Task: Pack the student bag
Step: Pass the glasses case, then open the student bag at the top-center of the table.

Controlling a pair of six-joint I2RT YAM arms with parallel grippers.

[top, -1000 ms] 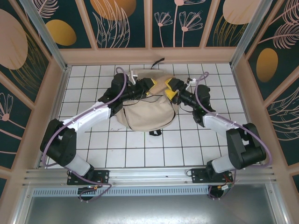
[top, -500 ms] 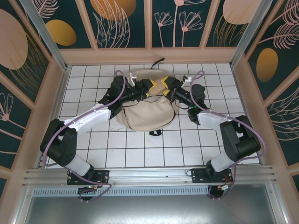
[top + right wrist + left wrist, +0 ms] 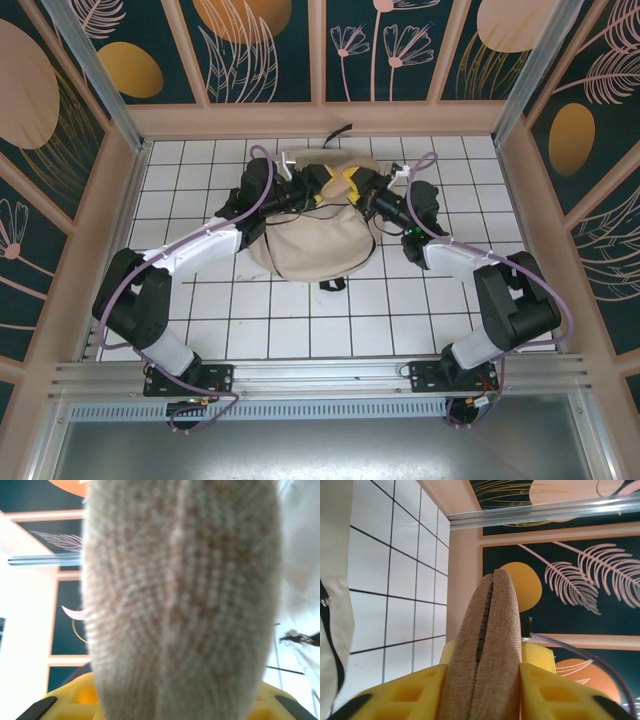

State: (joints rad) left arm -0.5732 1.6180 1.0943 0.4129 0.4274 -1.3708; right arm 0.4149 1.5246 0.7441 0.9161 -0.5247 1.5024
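The beige student bag (image 3: pixel 310 245) lies on the white tiled table (image 3: pixel 300 325), near the back. Both grippers meet at a small tan pouch held above it. My left gripper (image 3: pixel 328 184) is shut on one end of the pouch (image 3: pixel 487 640), with a dark zipper line running up it; the yellow fingers (image 3: pixel 395 697) press both sides. My right gripper (image 3: pixel 357 188) is shut on the other end of the pouch, blurred and very close, with the yellow fingers (image 3: pixel 70 702) at its base. Inside of the bag is hidden.
A black strap (image 3: pixel 340 130) sticks out behind the bag at the back wall, and a small black tab (image 3: pixel 333 284) at its near edge. Wooden side walls (image 3: pixel 120 230) enclose the table. Open tiles lie in front of the bag.
The right gripper has moved left toward the left gripper, taking hold of the pouch's other end. The left gripper shifted slightly right. The left gripper kept its hold.
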